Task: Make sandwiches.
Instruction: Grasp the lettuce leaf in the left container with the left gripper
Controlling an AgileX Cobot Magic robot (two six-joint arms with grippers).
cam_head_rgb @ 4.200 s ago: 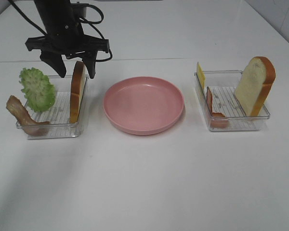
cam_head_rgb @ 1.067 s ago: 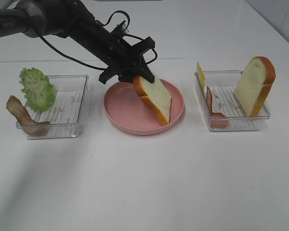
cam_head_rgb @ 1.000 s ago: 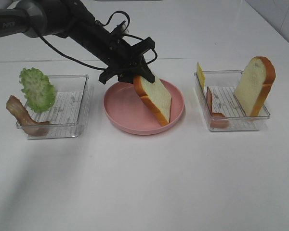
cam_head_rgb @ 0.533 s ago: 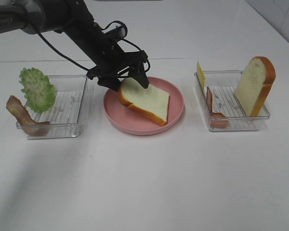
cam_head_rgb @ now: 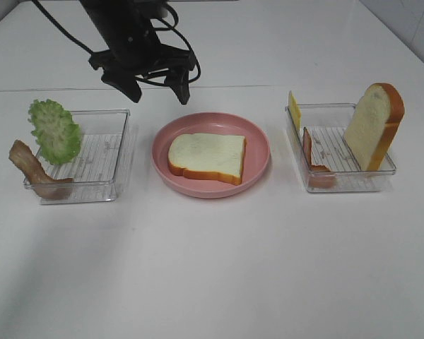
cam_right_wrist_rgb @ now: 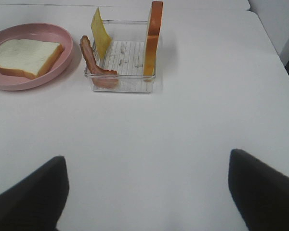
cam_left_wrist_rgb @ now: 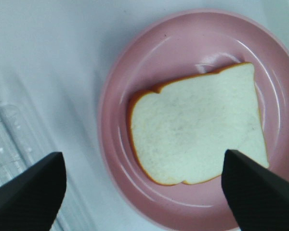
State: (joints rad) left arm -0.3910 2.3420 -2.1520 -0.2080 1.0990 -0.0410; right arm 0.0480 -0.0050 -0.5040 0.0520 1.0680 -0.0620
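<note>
The tabletop was smooth, matt white. The plate looked like pink plastic with a soft sheen and faint highlights on its inner slope. The bread slice on it had a matt, finely grained white face and a smooth orange-brown crust. The left-hand tray and right-hand tray were clear, glossy plastic with ribbed floors. The lettuce leaf was ruffled, bumpy and matt; the bacon strip looked rubbery and slightly shiny. The left claw was matt black.

Probably a lab: plain white table, toy bread (on a pink plate).
</note>
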